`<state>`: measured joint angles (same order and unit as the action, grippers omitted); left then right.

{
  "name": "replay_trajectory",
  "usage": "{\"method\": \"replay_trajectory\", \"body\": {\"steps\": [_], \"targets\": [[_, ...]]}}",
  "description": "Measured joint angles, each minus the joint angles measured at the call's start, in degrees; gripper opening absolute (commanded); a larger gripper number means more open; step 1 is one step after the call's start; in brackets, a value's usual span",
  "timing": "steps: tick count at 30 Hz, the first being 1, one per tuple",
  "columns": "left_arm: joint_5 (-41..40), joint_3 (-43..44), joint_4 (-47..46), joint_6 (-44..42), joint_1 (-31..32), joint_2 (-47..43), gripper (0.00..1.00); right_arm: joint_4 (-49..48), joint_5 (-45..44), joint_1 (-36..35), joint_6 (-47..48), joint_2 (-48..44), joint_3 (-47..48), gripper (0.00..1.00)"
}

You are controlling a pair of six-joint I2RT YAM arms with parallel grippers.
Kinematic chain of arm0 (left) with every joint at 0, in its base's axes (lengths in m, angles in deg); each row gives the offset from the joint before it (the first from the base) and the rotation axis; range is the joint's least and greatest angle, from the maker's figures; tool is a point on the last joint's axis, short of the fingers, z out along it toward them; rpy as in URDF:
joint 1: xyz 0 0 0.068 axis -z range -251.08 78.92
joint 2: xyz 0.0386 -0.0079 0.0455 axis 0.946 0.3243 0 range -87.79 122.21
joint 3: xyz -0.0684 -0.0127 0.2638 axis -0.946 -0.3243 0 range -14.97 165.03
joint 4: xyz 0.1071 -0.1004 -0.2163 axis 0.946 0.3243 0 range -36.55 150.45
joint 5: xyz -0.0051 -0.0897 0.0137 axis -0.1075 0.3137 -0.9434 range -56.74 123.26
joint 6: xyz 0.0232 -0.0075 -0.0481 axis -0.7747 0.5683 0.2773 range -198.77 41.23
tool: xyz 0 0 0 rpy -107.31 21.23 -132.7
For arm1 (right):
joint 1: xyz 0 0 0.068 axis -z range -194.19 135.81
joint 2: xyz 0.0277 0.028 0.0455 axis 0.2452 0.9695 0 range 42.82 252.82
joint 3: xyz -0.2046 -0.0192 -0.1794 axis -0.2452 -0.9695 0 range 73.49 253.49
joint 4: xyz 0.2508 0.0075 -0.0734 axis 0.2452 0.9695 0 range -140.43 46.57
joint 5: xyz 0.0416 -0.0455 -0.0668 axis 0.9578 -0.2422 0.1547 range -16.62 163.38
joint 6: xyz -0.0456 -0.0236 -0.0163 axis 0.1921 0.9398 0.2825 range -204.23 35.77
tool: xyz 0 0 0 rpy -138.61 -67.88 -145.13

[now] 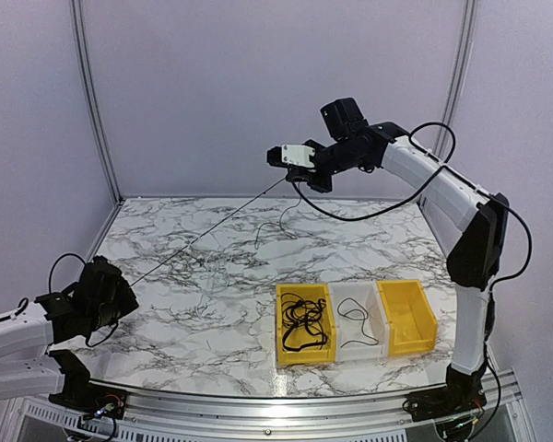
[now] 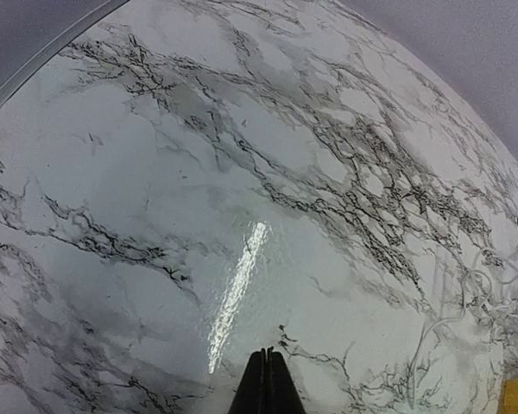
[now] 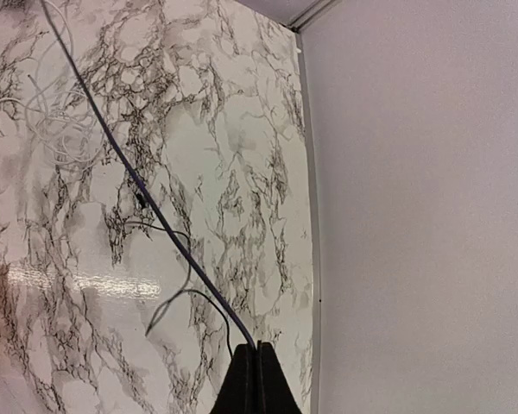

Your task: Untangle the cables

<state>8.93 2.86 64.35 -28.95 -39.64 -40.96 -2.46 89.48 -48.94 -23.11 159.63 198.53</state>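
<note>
Cable [image 1: 207, 233] taut from left hand [image 1: 127, 287] to right hand [image 3: 257, 349]

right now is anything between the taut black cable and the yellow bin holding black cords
Nothing visible does. The black cable runs taut through the air from the right claw, and the yellow bin sits open-topped nearer the arms. Only loose white cords lie on the table.

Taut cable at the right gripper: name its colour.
Black; the taut cable shows best in the right wrist view, at the right gripper.

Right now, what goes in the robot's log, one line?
right gripper: shut on black cable | left gripper: shut | black cable: taut, toward left gripper
</note>
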Motion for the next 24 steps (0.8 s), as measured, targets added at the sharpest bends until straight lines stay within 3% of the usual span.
{"method": "replay_trajectory", "body": {"steps": [4,5,10,12,18,24], "targets": [[0.1,0.0,-0.2,0.9,-0.1,-0.9,0.0,-1.3,0.0,1.3,-2.3,0.9,0.0,0.0],[0.1,0.0,-0.2,1.0,-0.1,-0.9,0.04,-1.6,0.0,1.3,-2.8,1.2,0.0,0.0],[0.2,0.0,0.5,1.0,-0.4,-0.8,0.41,-3.0,-0.2,1.4,-4.9,1.4,0.3,0.0],[0.2,0.0,1.2,0.7,-0.5,-0.8,0.49,-3.9,-0.3,1.2,-5.6,1.3,0.9,0.0],[0.5,-0.1,2.4,0.0,-0.5,-0.5,0.61,-7.8,-1.3,-2.2,-6.2,-1.4,1.3,0.0],[0.9,-0.5,2.6,-0.5,-0.5,1.3,0.65,-15.7,-2.2,-9.2,-8.2,-4.8,7.6,0.0]]}}
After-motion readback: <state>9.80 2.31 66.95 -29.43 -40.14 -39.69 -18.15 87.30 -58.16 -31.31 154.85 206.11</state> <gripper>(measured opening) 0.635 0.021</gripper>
